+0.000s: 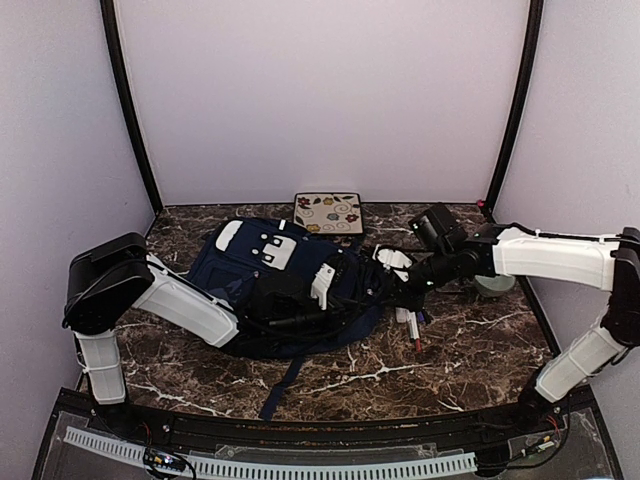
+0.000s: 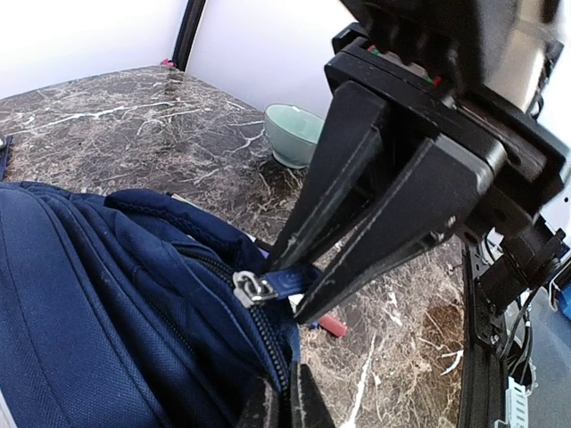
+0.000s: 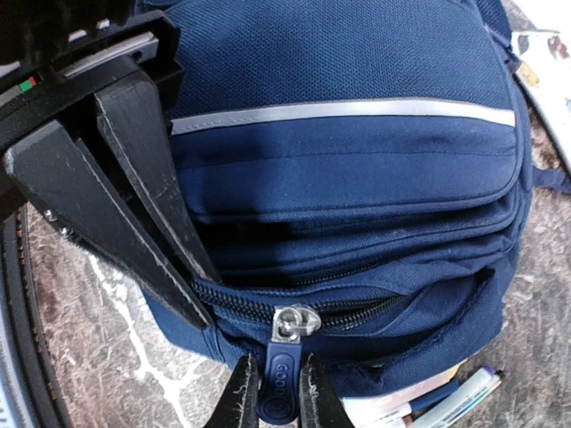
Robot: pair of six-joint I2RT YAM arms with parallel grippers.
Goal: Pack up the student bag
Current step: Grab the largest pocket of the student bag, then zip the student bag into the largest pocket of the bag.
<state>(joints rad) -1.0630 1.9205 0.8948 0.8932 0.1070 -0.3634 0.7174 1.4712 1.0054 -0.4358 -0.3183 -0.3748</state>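
The student bag (image 1: 270,285) lies mid-table, left gripper (image 3: 192,294) pinched on fabric beside the zip while the right gripper (image 3: 278,392) nips the zipper pull (image 3: 284,392): draw it along the teeth, steadily.

Student bag (image 1: 262,285): large navy-blue fabric backpack, lying flat on the marble table left of centre. White patches on the upper face, one pale stripe across a front pocket (image 3: 343,111). Strap trails toward the near edge. Zipper closed at the end shown, silver slider (image 3: 293,323) with blue pull tab.
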